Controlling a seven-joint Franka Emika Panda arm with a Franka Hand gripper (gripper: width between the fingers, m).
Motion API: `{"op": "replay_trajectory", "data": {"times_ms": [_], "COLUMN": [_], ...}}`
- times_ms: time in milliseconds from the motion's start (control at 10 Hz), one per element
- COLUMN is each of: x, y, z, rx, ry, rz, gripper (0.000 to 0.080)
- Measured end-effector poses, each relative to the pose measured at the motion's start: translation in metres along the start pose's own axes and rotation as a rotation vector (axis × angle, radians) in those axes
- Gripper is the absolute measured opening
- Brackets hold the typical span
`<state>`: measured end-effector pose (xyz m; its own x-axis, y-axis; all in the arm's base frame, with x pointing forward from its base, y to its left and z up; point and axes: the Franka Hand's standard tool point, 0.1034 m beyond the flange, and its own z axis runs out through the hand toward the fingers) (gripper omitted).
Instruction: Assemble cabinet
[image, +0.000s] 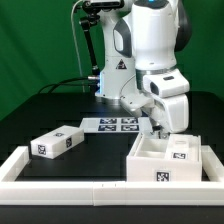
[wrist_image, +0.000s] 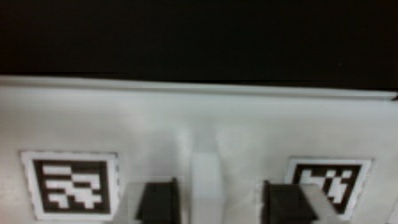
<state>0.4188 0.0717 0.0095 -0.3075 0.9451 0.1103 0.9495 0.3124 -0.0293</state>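
Note:
The cabinet body, a white open box with square tags, stands at the exterior view's right, against the front border rail. My gripper reaches down behind its far wall, to a separate white piece. In the wrist view the gripper has its two dark fingers on either side of a narrow white ridge of that piece, between two tags. The jaws stand close in on that ridge and are still closing on it. A loose white cabinet block with tags lies at the exterior view's left, away from the gripper.
The marker board lies flat at the back middle, by the arm's base. A long white border rail runs along the front edge and up the left side. Black table surface lies between the block and the body.

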Motion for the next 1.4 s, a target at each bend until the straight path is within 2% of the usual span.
{"op": "replay_trajectory", "data": {"times_ms": [100, 600, 1000, 1100, 1200, 1400], "x": [0.000, -0.001, -0.004, -0.005, -0.008, -0.023], "y": [0.001, 0.001, 0.001, 0.000, 0.000, -0.001], "z": [0.000, -0.002, -0.034, -0.039, -0.043, -0.052], "rx": [-0.002, -0.002, -0.017, -0.010, -0.009, -0.025], "ry": [0.000, -0.003, -0.056, -0.065, -0.070, -0.066], "rz": [0.000, 0.007, 0.201, 0.234, 0.247, 0.306], "gripper": [0.0069, 0.0068, 0.0068, 0.0068, 0.0068, 0.0068]}}
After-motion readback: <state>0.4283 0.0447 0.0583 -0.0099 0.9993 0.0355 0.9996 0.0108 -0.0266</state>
